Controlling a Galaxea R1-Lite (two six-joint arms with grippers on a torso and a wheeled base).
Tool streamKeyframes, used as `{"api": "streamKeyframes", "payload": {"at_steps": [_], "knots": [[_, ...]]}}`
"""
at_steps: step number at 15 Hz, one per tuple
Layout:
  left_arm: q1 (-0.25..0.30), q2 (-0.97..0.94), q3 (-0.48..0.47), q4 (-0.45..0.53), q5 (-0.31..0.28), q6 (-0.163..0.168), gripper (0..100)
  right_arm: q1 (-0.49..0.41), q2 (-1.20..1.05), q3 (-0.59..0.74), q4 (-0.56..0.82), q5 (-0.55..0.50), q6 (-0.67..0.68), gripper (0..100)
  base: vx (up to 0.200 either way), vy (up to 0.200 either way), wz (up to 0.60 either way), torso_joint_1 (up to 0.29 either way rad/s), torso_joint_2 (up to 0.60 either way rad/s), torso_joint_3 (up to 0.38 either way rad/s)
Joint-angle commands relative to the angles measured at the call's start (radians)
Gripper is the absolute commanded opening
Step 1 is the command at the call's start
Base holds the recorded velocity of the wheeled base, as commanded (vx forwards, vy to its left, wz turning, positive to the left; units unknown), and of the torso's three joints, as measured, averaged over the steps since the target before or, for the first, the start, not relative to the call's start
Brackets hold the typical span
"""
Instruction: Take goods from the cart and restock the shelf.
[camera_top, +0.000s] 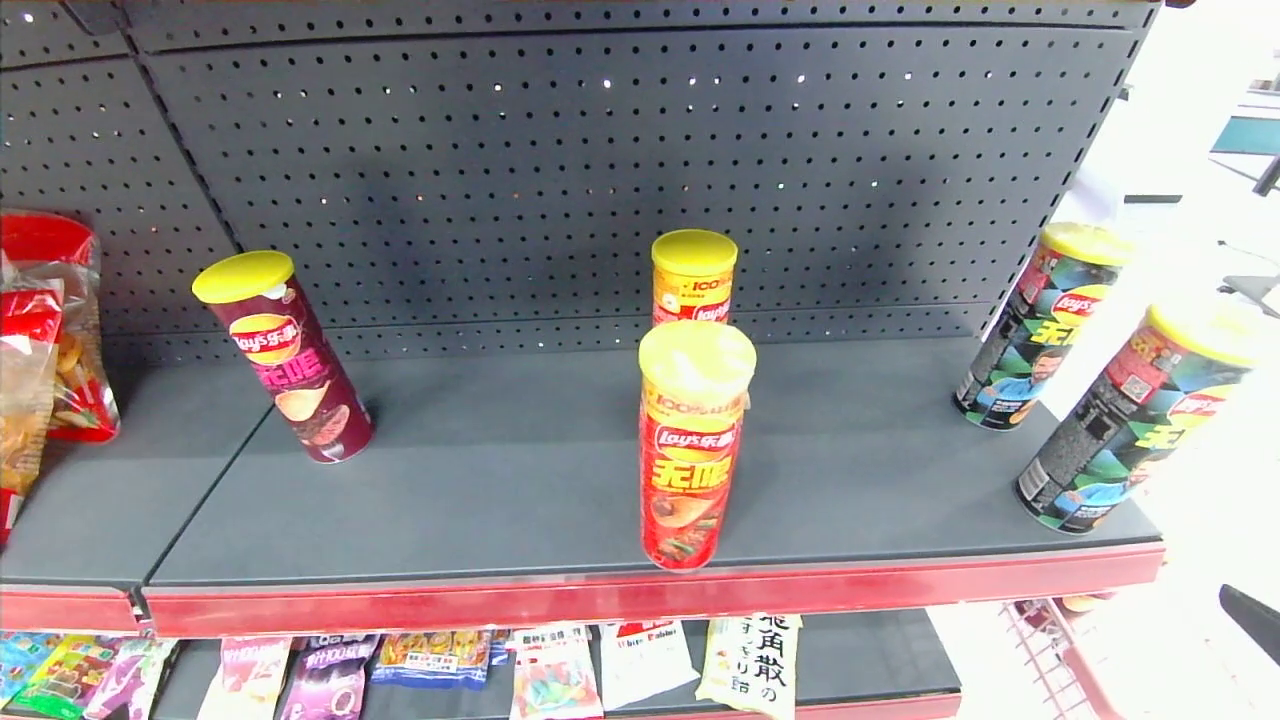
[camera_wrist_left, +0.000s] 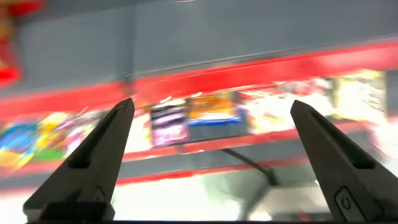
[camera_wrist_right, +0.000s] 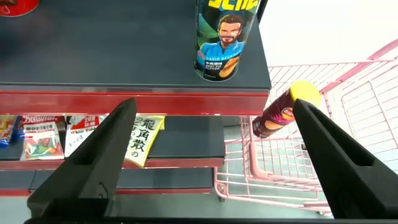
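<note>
Right gripper (camera_wrist_right: 214, 102): fingers spread wide, nothing between them. It sits out in front of the red shelf lip (camera_top: 650, 595), near the lip's right end.

Left gripper (camera_wrist_left: 212, 104): also spread wide and empty, out in front of the lip. The wrist view is blurred; I can only make out the lip and a row of packets under it.

Everything else, relative to the lip:
- Pink cart (camera_wrist_right: 348, 155): below the lip, just past its right end. One maroon can (camera_wrist_right: 283, 112) with a yellow lid lies tilted inside it, untouched.
- Red can (camera_top: 692, 450): upright on the grey deck right behind the lip, mid-span.
- Yellow-red can (camera_top: 692, 275): straight behind the red can, farther from the lip, near the pegboard back wall (camera_top: 600, 150).
- Purple can (camera_top: 290, 360): on the deck towards the lip's left end, set well back.
- Two dark cans at the right end: front dark can (camera_top: 1130, 420) is close behind the lip, rear dark can (camera_top: 1040, 330) is farther back.
- Snack bags (camera_top: 40, 330): on the next deck, beyond the lip's left end.
- Hanging packets (camera_top: 500, 670): in a row on the lower shelf directly under the lip.
</note>
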Motion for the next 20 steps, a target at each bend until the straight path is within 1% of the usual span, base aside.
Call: {"api": "streamKeyframes", "payload": {"at_steps": [1, 2, 3, 4, 9, 11, 12, 13, 20], "knots": [[0.009, -0.089, 0.021, 0.001, 0.014, 0.021, 100, -0.001, 0.033, 0.001, -0.011, 0.002, 0.0, 100, 0.0, 0.0, 0.0, 0.0, 0.0, 0.0], [0.009, -0.093, 0.015, 0.0, 0.014, 0.056, 100, -0.005, 0.051, -0.007, -0.011, 0.002, 0.007, 100, 0.0, 0.0, 0.0, 0.0, 0.0, 0.0], [0.009, -0.093, 0.01, 0.0, 0.015, 0.083, 100, -0.004, 0.053, -0.004, -0.009, 0.002, 0.005, 100, 0.0, 0.0, 0.0, 0.0, 0.0, 0.0], [0.009, -0.096, 0.01, 0.0, 0.015, 0.102, 100, 0.001, 0.053, 0.004, -0.008, 0.003, 0.0, 100, -0.2, 0.0, 0.0, -0.007, 0.0, 0.007], [0.009, -0.121, 0.011, -0.002, 0.017, 0.102, 100, 0.004, 0.033, 0.011, -0.003, 0.002, -0.009, 100, -0.2, 0.0, 0.0, 0.005, 0.0, 0.006], [0.009, -0.127, 0.011, -0.004, 0.017, 0.108, 100, 0.004, 0.013, 0.016, 0.0, 0.0, -0.036, 100, 0.0, 0.0, 0.0, 0.0, 0.0, 0.0], [0.009, -0.136, 0.011, -0.002, 0.017, 0.117, 100, 0.004, 0.001, 0.028, 0.0, 0.0, -0.046, 100, 0.0, 0.0, 0.0, 0.0, 0.0, 0.0], [0.009, -0.138, 0.011, -0.004, 0.017, 0.117, 100, 0.004, -0.004, 0.031, 0.0, 0.0, -0.05, 100, 0.0, 0.0, 0.0, 0.0, 0.0, 0.0], [0.009, -0.145, 0.011, -0.004, 0.015, 0.123, 100, 0.002, -0.003, 0.031, 0.0, 0.0, -0.056, 100, 0.0, -0.2, 0.0, 0.01, 0.0, 0.002]]}}
